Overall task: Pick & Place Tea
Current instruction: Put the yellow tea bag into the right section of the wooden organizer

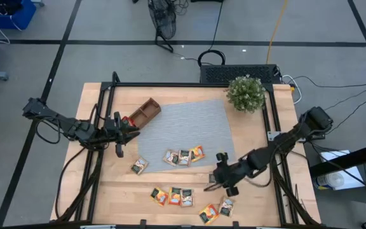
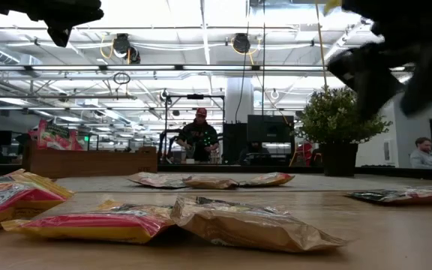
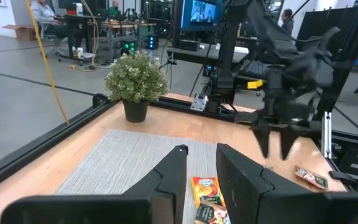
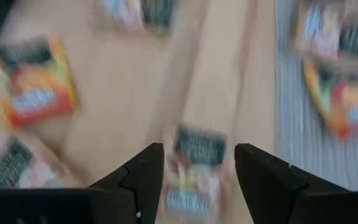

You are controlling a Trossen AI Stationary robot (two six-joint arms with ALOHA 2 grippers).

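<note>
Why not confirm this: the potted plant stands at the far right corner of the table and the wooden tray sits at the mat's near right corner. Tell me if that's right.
One part is wrong. The potted plant does stand at the far right, but the wooden tray sits at the grey mat's far left corner, as the high view shows.

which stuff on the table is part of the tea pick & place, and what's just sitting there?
Job:
- tea sachets on the mat and bare wood
- wooden tray
- right end effector, open, over the sachets
- left end effector by the tray

Lying about:
- grey mat
- potted plant
</note>
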